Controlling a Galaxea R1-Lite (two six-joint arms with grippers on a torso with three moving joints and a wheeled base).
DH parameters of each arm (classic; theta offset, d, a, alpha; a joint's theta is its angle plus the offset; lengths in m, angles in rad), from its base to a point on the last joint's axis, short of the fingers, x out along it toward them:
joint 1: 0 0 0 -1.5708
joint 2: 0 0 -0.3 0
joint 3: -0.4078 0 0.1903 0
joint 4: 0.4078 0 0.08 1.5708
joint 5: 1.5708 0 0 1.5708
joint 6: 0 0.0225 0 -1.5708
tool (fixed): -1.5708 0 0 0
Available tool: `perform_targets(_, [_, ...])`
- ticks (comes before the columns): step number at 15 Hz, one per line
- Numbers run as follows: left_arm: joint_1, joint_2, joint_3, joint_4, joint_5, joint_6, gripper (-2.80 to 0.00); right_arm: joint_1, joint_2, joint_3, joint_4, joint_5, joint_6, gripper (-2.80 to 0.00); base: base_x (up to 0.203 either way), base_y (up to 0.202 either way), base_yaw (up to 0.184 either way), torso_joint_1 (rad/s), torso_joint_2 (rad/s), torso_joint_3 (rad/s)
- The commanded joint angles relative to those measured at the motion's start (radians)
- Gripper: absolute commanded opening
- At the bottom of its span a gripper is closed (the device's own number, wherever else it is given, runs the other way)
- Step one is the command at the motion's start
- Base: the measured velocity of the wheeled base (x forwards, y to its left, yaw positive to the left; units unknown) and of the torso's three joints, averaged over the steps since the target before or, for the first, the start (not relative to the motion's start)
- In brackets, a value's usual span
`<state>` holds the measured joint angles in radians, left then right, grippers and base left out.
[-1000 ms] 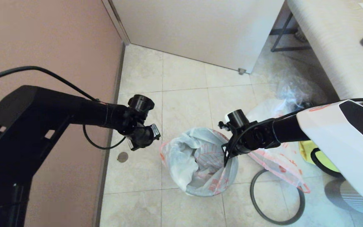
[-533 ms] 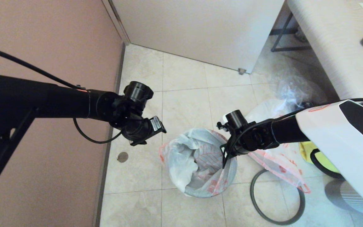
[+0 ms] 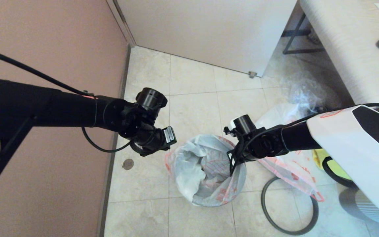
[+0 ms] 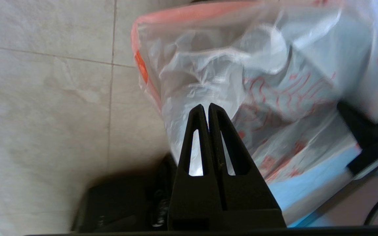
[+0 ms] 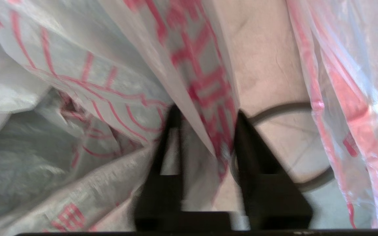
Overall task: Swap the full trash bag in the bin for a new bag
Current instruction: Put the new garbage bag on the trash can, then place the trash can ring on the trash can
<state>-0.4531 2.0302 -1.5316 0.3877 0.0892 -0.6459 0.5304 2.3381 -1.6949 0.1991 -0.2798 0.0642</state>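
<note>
A white bag with red print and a pink rim (image 3: 206,171) drapes over the bin, which is almost wholly hidden under it; the bag gapes open and looks hollow. My right gripper (image 3: 232,167) is at its right rim and stands open, with the bag's wall (image 5: 208,85) between the fingers. My left gripper (image 4: 206,106) is shut and empty, hovering just off the bag's left side (image 4: 182,82). The lumpy full bag (image 3: 275,117) lies on the floor to the right, partly behind my right arm. The grey hoop (image 3: 288,207) lies flat on the tiles beside it.
A clear crinkly bag (image 3: 308,93) and a yellow fabric bag (image 3: 327,161) sit at the right, below a pale bench (image 3: 347,49). The pink wall (image 3: 44,49) runs close on the left, a door (image 3: 209,29) closes the back. A round floor drain (image 3: 128,163) is near the wall.
My left arm has stretched out and its gripper has come right, close to the bag's left rim. My right gripper has drifted slightly left at the bag's right rim.
</note>
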Motion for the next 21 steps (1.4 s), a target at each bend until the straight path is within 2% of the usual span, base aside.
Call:
perform_targets(1, [-0.008, -0.002, 0.010, 0.002, 0.001, 0.000, -2.80, 0.000, -0.013, 0.002, 0.002, -0.002, 0.000, 0.00, 0.000, 0.000, 0.000, 0.000, 0.00, 0.000])
perform_targets(4, [-0.036, -0.008, 0.026, 0.000, 0.005, 0.000, -2.80, 0.001, -0.086, 0.043, 0.030, -0.032, 0.012, 0.00, 0.000, 0.000, 0.000, 0.000, 0.00, 0.000])
perform_targets(8, [-0.036, -0.030, 0.027, 0.002, 0.006, 0.002, -2.80, -0.008, -0.228, 0.185, 0.043, -0.060, 0.024, 0.00, 0.000, 0.000, 0.000, 0.000, 0.00, 0.000])
perform_targets(9, [-0.036, -0.035, 0.027, 0.002, 0.004, 0.003, -2.80, -0.013, -0.260, 0.227, 0.041, -0.061, 0.024, -2.80, 0.000, 0.000, 0.000, 0.000, 0.00, 0.000])
perform_targets(14, [-0.065, -0.038, 0.043, 0.003, 0.006, 0.003, -2.80, -0.053, -0.340, 0.410, 0.026, -0.059, 0.099, -2.80, 0.000, 0.000, 0.000, 0.000, 0.00, 0.000])
perform_targets(17, [-0.118, -0.079, 0.073, 0.002, 0.047, 0.003, -2.80, -0.168, -0.342, 0.629, -0.091, -0.054, 0.099, -2.80, 0.000, 0.000, 0.000, 0.000, 0.00, 0.000])
perform_targets(19, [-0.155, -0.088, 0.095, -0.001, 0.099, 0.003, -2.80, -0.299, -0.312, 0.794, -0.304, -0.038, -0.012, -2.80, 0.000, 0.000, 0.000, 0.000, 0.00, 0.000])
perform_targets(21, [-0.173, -0.087, 0.098, -0.001, 0.108, 0.003, -2.80, -0.397, -0.232, 0.858, -0.502, -0.010, -0.130, -2.80, 0.000, 0.000, 0.000, 0.000, 0.00, 0.000])
